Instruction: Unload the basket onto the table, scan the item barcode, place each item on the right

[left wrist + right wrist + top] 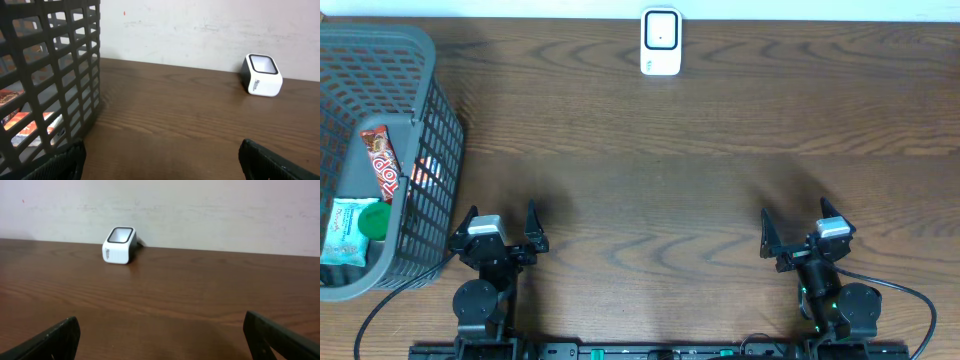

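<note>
Overhead, left gripper, right gripper, seemingly level

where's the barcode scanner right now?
Overhead view: the white scanner stands at the far edge of the table, about centred side to side. The basket is well off to its left, and nothing sits close to it.

Grey mesh basket, white scanner, brown woodgrain table

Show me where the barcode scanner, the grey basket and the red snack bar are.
barcode scanner (pixel 660 40): overhead view, on its top face.
grey basket (pixel 440 150): overhead view, on its right mesh wall.
red snack bar (pixel 382 162): overhead view, middle of the wrapper.
</note>
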Controlling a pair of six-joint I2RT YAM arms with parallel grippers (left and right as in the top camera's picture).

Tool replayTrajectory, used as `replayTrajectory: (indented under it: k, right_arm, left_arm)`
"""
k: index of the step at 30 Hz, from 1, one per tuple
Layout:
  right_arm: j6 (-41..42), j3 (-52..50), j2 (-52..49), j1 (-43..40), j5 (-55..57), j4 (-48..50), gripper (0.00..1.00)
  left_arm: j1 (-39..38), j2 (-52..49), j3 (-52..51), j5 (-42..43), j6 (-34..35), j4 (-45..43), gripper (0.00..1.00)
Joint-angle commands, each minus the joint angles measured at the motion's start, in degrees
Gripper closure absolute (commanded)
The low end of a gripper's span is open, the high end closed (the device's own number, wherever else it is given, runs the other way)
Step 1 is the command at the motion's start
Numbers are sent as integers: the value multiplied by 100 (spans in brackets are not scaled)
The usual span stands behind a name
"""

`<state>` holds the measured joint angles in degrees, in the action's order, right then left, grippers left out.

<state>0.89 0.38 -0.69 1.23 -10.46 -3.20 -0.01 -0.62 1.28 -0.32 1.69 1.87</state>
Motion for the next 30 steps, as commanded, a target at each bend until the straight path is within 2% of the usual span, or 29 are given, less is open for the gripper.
replayTrajectory:
  k: [1,30]
  right_arm:
    - [76,-7,31,26,33,-26,1]
    - [79,-7,31,26,33,-26,1]
  left_arm:
    - [33,39,-105,-50,9,232,2]
    - [31,39,-105,-70,-11,48,2]
